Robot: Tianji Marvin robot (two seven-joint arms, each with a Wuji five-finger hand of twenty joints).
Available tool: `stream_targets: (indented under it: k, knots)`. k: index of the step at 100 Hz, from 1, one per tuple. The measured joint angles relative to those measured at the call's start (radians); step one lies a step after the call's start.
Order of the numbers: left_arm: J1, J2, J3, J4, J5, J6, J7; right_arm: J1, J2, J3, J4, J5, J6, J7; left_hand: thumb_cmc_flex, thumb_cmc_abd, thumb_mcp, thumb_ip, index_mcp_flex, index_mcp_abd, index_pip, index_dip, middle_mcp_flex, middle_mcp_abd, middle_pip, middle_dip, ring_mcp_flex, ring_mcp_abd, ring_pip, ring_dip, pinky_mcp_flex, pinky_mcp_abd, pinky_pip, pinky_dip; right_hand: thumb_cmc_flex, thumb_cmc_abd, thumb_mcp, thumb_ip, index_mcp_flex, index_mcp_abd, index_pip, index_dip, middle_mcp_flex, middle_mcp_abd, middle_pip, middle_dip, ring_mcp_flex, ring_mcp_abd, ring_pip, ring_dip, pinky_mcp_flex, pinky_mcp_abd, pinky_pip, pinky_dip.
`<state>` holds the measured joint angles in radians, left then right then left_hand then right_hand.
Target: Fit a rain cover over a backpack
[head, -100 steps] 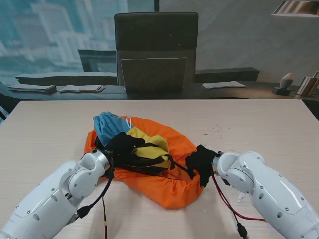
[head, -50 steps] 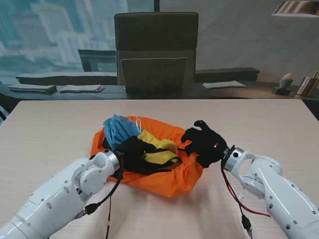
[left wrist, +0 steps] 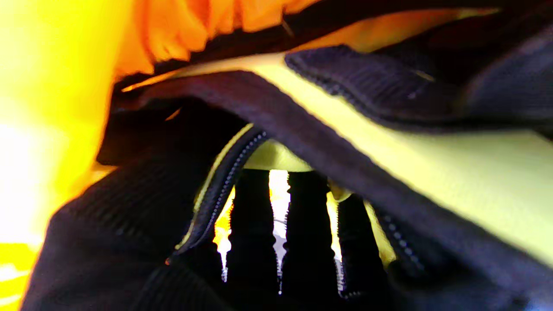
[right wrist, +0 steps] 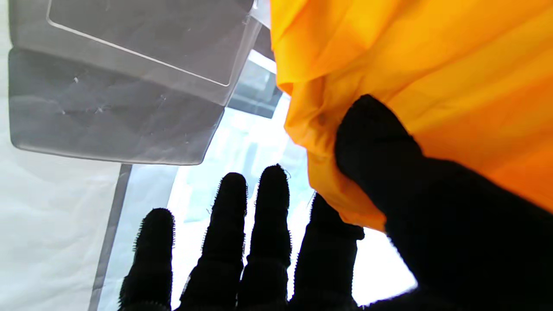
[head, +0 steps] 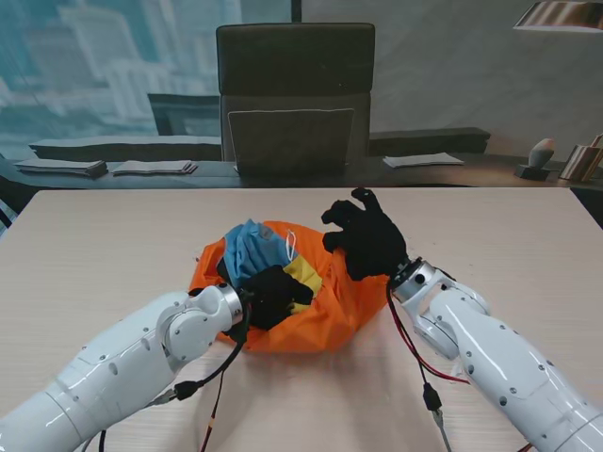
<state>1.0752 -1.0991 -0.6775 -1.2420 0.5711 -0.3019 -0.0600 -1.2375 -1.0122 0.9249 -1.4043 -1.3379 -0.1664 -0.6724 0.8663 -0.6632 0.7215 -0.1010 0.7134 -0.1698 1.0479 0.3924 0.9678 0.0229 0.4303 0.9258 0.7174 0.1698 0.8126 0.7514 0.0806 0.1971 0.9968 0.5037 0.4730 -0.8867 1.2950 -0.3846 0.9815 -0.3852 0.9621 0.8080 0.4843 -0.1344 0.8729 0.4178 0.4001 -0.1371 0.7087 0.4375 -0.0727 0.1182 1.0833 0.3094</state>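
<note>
Here, right fingers (right wrist: pixel 378 129) pinching (thumb, forefinger) rain cover (right wrist: pixel 432 65)

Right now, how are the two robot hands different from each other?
The right robot hand is lifted beside the orange rain cover, fingers spread; only its thumb and first finger pinch the cloth. The left robot hand is tucked low into the backpack, fingers together against the black and yellow fabric. The right one shows fully; the left is partly hidden. Both wear black gloves.
</note>
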Motion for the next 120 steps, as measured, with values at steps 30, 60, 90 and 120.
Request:
stream_targets:
  k: [30,60,90,120]
  knots:
    - [0.059,-0.013,-0.066,-0.013,-0.051,-0.021,0.012,0.132,-0.045,-0.147,0.116,0.138,0.058,0.145,-0.033,0.0,-0.038,0.0,0.023,0.0,-0.05,-0.046,0.02,0.004,0.015,-0.115,0.017,-0.002,-0.027,-0.036,-0.013,-0.007,0.0,-0.004,0.0,-0.014,-0.001,0.0,0.003,-0.018,-0.007,-0.052,0.063,0.041,0.011,0.011,0.016,0.017,0.018,0.014,0.0,0.0,0.03,0.01]
    - [0.241,0.023,-0.276,-0.279,-0.054,0.045,-0.212,0.08,-0.055,-0.127,0.116,0.151,0.072,0.227,-0.279,0.132,-0.268,0.027,-0.209,0.053,-0.186,0.196,-0.339,0.05,0.042,-0.433,-0.177,0.023,-0.213,-0.133,-0.05,-0.018,-0.108,-0.045,-0.064,0.058,-0.073,0.004,-0.082,0.003,0.03,-0.234,0.106,0.066,-0.003,0.011,0.051,0.043,0.012,0.016,0.001,0.004,0.051,0.016]
    - [0.418,0.054,-0.501,-0.465,0.14,0.082,-0.223,-0.043,-0.058,-0.007,0.039,0.268,0.048,0.369,-0.264,0.128,-0.29,0.038,-0.265,0.059,-0.256,0.212,-0.475,0.038,0.053,-0.399,-0.281,0.023,-0.21,-0.122,-0.067,-0.006,-0.107,-0.045,-0.113,0.195,-0.234,0.012,-0.175,0.072,-0.006,-0.352,0.106,0.085,-0.028,0.009,0.049,0.071,-0.009,0.008,0.001,0.015,0.016,0.018]
    - [0.41,0.061,-0.511,-0.422,0.01,0.084,-0.196,-0.035,-0.06,-0.055,0.059,0.277,0.061,0.343,-0.265,0.087,-0.14,0.038,-0.221,0.03,-0.301,0.118,-0.46,0.039,0.044,-0.402,-0.278,0.029,-0.216,-0.137,-0.072,-0.005,-0.105,-0.039,-0.043,0.139,-0.157,0.027,-0.072,0.009,0.031,-0.401,0.124,0.094,-0.038,0.0,0.051,0.071,-0.009,0.008,0.001,0.014,0.014,0.012]
